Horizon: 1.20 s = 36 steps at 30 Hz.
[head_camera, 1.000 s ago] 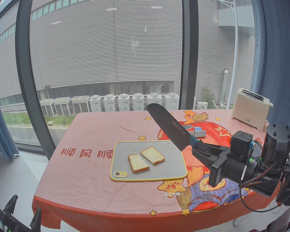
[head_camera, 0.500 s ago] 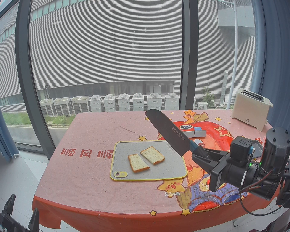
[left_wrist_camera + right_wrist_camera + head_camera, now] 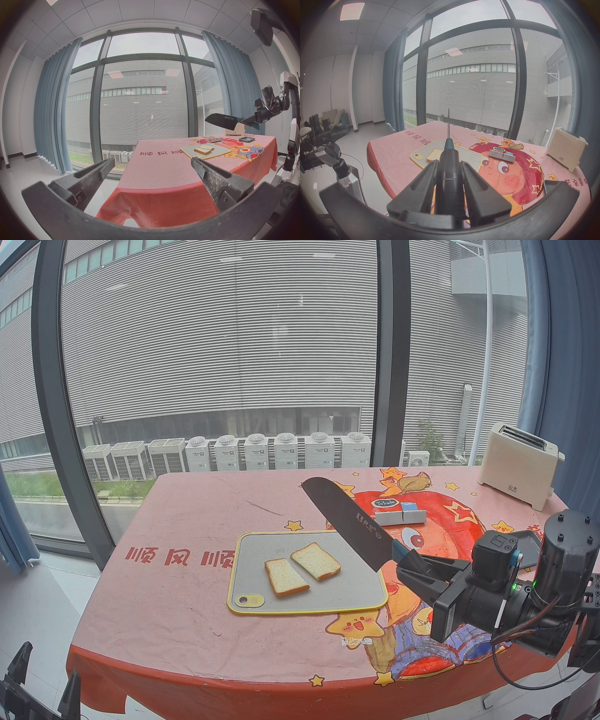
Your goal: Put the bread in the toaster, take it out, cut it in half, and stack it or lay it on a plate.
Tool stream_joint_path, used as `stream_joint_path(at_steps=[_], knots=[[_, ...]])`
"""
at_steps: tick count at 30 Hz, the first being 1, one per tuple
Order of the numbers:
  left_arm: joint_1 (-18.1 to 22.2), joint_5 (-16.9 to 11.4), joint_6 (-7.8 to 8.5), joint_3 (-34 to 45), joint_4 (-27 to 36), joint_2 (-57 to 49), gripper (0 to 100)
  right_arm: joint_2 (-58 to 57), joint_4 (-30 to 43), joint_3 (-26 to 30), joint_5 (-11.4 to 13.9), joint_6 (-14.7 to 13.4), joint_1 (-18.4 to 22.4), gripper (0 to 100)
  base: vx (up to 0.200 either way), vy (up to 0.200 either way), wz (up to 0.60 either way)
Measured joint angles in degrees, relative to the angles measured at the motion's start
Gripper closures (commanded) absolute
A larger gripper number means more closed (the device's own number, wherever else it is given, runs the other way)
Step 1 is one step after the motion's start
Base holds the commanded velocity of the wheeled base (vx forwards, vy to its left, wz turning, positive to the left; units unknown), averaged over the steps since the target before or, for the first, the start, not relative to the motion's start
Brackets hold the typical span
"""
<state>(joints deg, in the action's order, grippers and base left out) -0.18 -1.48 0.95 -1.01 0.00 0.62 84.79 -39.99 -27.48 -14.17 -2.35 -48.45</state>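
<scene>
While the right gripper (image 3: 412, 565) was clamped on the handle of the knife (image 3: 350, 515), the blade was held clear of the table (image 3: 187, 615), edge turned downward. The long axis of the knife ran from the gripper diagonally away and toward the robot's left, with the tip pointing out past the middle of the far edge of the cutting board (image 3: 350, 593).

The bread lay on that board as two halves, the near half (image 3: 285, 577) and the far half (image 3: 316, 560), flat and just beside each other. Both halves lay to the left of the right gripper and beyond the blade, not beneath it. Cutting therefore appeared complete, with plating yet to be done.

The left gripper (image 3: 152, 164) had its fingers spread and held nothing; it sat low, off the near left corner of the table and well apart from the board. The right arm was the nearer one to the bread, but it was occupied by the knife.

The toaster (image 3: 520, 465) stood at the far right of the table. A dark tray (image 3: 247, 139) lay on the right side, near the right gripper; it probably served as the plate
</scene>
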Motion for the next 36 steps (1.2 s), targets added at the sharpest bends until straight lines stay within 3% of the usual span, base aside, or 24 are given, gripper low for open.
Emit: stream_joint_path(at_steps=[21,28,36], knots=[[0.00,-0.02,0.02,0.00,0.00,0.04,0,2.91,-0.05,-0.33,-0.66,-0.76,0.46,100,0.000,0.000,0.00],[0.00,0.00,0.02,0.00,0.02,0.06,0,2.91,0.00,-0.35,-2.69,-0.77,1.12,100,0.000,0.000,0.00],[0.00,0.00,0.00,0.00,0.02,0.11,0,3.02,0.02,-0.11,-3.02,-0.88,2.45,100,0.000,0.000,0.00]])
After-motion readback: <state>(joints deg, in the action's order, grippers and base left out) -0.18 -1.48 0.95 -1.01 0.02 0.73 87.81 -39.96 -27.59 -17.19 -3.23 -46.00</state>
